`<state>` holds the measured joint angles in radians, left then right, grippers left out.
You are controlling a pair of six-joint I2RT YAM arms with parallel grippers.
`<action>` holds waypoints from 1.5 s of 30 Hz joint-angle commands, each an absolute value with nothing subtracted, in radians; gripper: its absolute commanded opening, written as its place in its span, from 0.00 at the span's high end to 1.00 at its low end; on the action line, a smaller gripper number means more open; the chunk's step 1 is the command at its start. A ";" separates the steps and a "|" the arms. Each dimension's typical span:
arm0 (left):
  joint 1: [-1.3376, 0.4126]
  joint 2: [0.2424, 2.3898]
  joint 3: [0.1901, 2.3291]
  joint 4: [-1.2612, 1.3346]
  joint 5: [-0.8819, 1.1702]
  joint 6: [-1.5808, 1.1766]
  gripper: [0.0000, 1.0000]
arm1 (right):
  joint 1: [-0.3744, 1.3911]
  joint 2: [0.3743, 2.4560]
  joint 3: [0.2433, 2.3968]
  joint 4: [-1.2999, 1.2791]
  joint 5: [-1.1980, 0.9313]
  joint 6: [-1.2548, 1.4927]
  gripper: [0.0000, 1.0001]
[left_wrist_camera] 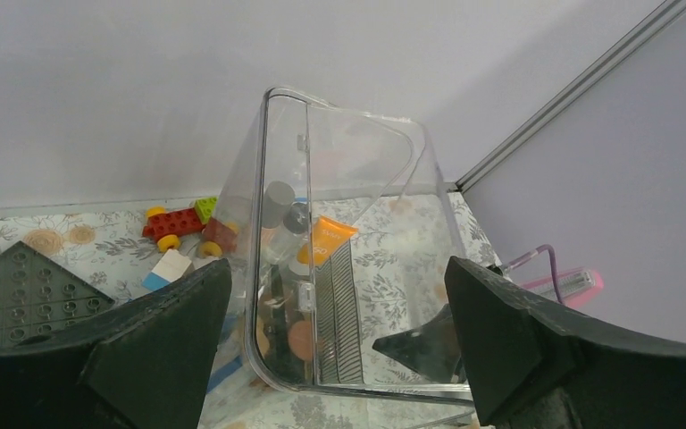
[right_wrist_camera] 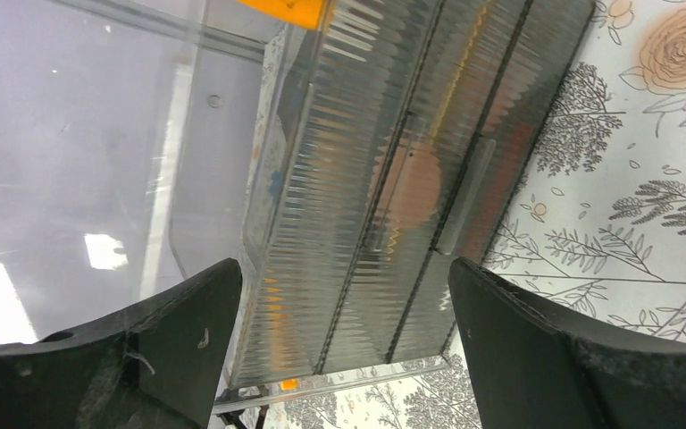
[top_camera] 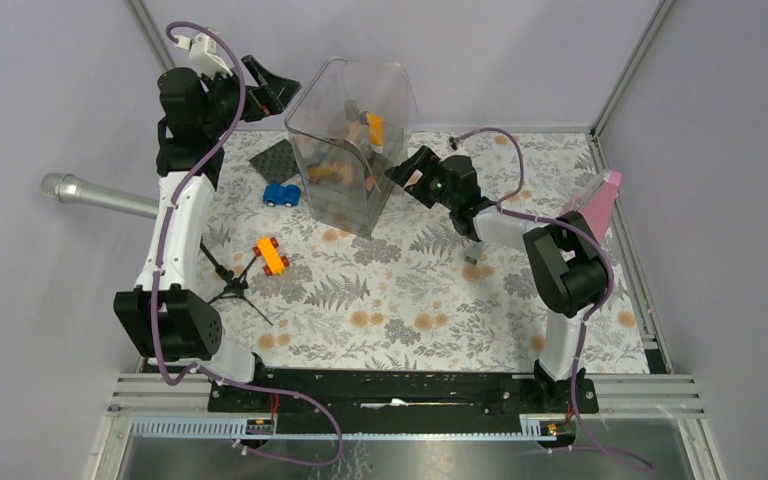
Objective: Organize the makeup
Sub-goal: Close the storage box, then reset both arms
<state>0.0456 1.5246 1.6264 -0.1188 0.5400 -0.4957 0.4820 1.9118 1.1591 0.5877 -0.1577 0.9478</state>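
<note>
My left gripper (left_wrist_camera: 339,299) and right gripper (right_wrist_camera: 344,290) both gape wide, empty. The tall clear organizer (top_camera: 352,120) stands close to the right one; a careless nudge could topple it, spilling the makeup (left_wrist_camera: 302,340).

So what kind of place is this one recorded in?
Most likely a lab robot cell, not a home: plain grey walls in aluminium framing, a left arm and right arm bolted at the near edge of a floral-clothed table, and a silver microphone on the left.
</note>
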 commanded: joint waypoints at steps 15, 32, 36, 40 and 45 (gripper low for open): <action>0.042 1.479 1.641 -0.145 0.440 -0.432 0.01 | 0.474 1.789 1.055 0.515 -0.091 0.832 0.05; -0.227 1.361 1.671 -0.366 0.034 -0.296 0.01 | 0.417 1.315 0.849 0.054 -0.101 0.606 0.01; -0.253 1.301 1.627 -0.370 0.004 -0.309 0.01 | 0.417 1.236 0.844 -0.062 -0.023 0.562 0.00; -0.255 1.238 1.535 -0.407 -0.024 -0.349 0.01 | 0.416 1.195 0.859 -0.176 -0.005 0.496 0.00; -0.256 1.079 1.322 -0.408 -0.056 -0.382 0.01 | 0.417 1.139 0.849 -0.315 0.084 0.466 0.00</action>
<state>-0.2516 1.1782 1.4406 -0.3965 -0.0013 -0.3447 0.4225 1.1957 0.8455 -0.1707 -0.0048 0.5274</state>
